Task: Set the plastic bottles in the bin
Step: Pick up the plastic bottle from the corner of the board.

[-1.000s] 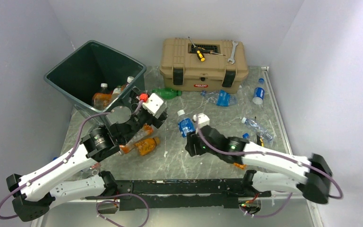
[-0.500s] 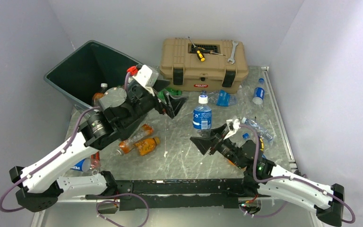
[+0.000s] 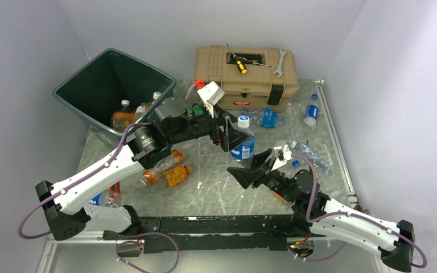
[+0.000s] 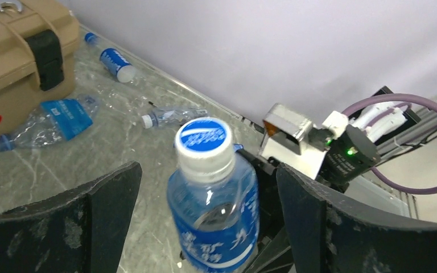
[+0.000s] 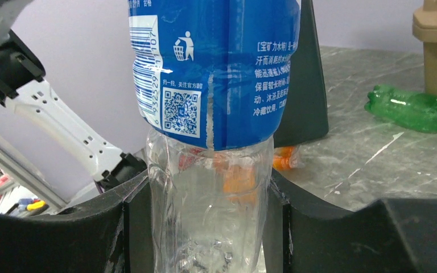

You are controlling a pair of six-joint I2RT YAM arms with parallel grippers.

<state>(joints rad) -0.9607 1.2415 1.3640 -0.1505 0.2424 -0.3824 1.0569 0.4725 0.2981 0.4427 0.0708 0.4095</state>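
A clear bottle with a blue label and white cap (image 3: pixel 243 142) stands upright over the middle of the table. My right gripper (image 3: pixel 254 166) is shut on its clear lower part (image 5: pixel 207 216). My left gripper (image 3: pixel 234 136) is open, with one jaw on each side of the bottle's upper part (image 4: pixel 213 210) and not touching it. The dark green bin (image 3: pixel 79 85) stands at the back left with several bottles (image 3: pixel 124 116) inside. Two orange bottles (image 3: pixel 170 173) lie on the table under my left arm.
A tan toolbox (image 3: pixel 244 74) stands at the back with a screwdriver (image 3: pixel 240 63) and a wrench (image 3: pixel 279 62) on it. A green bottle (image 5: pixel 412 108) lies near it. Clear bottles (image 3: pixel 267 118) (image 3: pixel 311 114) (image 3: pixel 310 153) lie to the right.
My left arm has swung right from the bin and its open jaws now flank the bottle. My right gripper has raised the bottle upright.
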